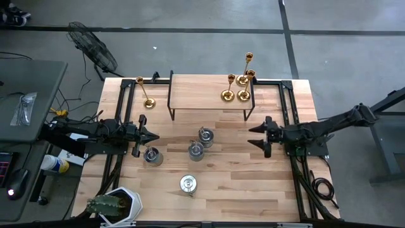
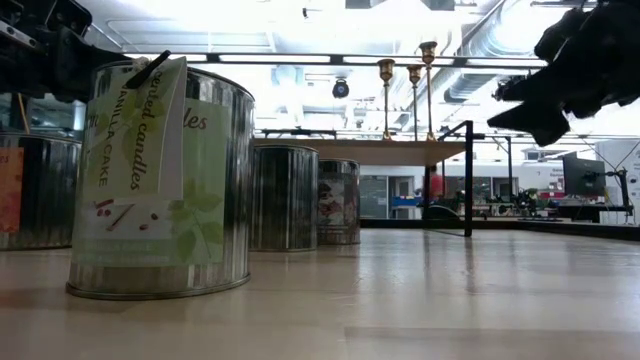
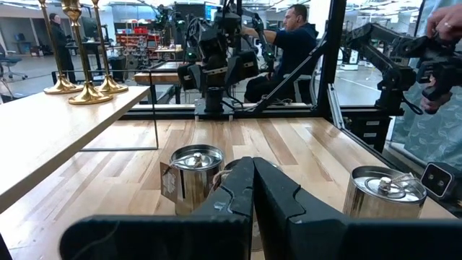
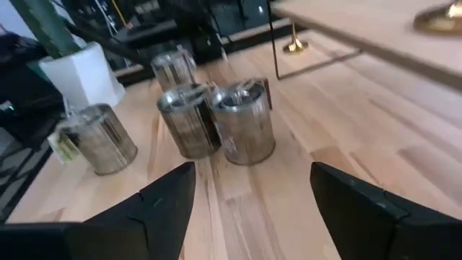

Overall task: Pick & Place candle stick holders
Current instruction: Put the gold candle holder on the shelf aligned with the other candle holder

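Here we see the right gripper point(image 1: 259, 137) spread wide, holding nothing, facing the silver tins point(image 1: 197, 151). The left gripper point(image 1: 156, 136) stays... no: sits pinched closed beside one tin point(image 1: 152, 156).

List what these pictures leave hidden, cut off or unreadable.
- Low view: the nearest squat silver tin hides part of the table; its label text is cut off by the folded tag.
- Left wrist view: the shut left tool covers a tin behind it.
- Right wrist view: the gold candlestick base is cropped at the edge.

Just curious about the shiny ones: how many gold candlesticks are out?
4: three clustered on the raised shelf at and; one on the table beside the shelf.
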`<state>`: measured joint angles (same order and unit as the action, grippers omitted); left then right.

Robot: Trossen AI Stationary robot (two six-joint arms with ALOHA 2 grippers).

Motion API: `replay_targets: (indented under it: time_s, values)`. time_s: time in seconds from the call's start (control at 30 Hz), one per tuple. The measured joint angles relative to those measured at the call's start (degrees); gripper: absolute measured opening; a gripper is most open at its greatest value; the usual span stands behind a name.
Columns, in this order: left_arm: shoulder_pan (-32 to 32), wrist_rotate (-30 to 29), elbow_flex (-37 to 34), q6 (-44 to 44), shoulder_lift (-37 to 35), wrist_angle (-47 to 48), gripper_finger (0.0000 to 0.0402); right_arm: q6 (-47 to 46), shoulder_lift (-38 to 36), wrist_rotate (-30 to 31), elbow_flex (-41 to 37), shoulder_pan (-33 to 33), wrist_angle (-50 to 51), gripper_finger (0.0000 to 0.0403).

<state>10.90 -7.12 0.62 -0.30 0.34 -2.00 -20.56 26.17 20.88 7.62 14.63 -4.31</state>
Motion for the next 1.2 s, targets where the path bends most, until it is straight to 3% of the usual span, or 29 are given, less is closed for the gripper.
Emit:
replay_targets:
  time_s: [0.27, 0.67, 0.87, 1.2]
  values:
    - [0.0, 0.16, 0.0, 0.0, 0.0, 0.0, 0.0, 5.41, -8.44, -0.76, -3.5, -0.02, -2.3, 0.0193]
    - [-0.02, 0.14, 0.0, 0.0, 0.02, 0.0, 0.0, 11.39, -15.17, -12.58, -5.44, -6.01, -1.91, 0.0013]
    - [0.0, 0.12, 0.0, 0.0, 0.0, -0.01, 0.0, 8.94, -17.42, -19.61, -7.11, -8.94, -1.17, 0.0003]
    - [0.0, 0.09, 0.0, 0.0, 0.02, -0.01, 0.0, 9.01, -22.76, -21.2, -7.14, -9.44, 3.04, 0.0003]
